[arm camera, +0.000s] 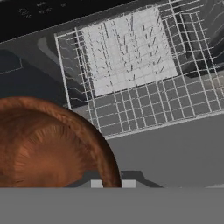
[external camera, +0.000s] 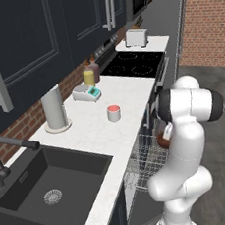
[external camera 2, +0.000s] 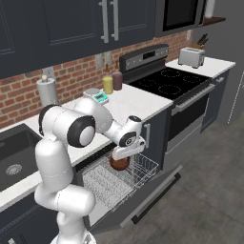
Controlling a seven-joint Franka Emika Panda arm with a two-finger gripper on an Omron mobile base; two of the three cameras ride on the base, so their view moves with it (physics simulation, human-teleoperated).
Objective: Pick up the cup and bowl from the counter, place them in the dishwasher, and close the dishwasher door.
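The arm reaches from the lower left of the right base view toward mid-frame, where the jaws (external camera 2: 125, 155) are drawn narrow on the rim of the dark-brown bowl (external camera 2: 119, 163) and carry it above the dishwasher's pull-out wire rack (external camera 2: 107, 181). The bowl hangs over the rack's far corner, clear of the wires as far as can be told. In the hand view the bowl (arm camera: 48, 144) takes up the lower left, with the rack (arm camera: 144, 74) spread across the upper right. Below the rack, the dishwasher door (external camera 2: 152, 193) lies dropped open, running toward the lower right of the right base view.

In the left base view the cup (external camera: 114, 113) stands upright near mid-frame on the white bench (external camera: 127, 90), well apart from the bowl (external camera: 163, 139) at mid-right. A paper-towel roll (external camera: 54, 110) stands left of the cup, a sink (external camera: 49, 188) lies at lower left, and a black stove (external camera: 133, 63) sits at upper centre.
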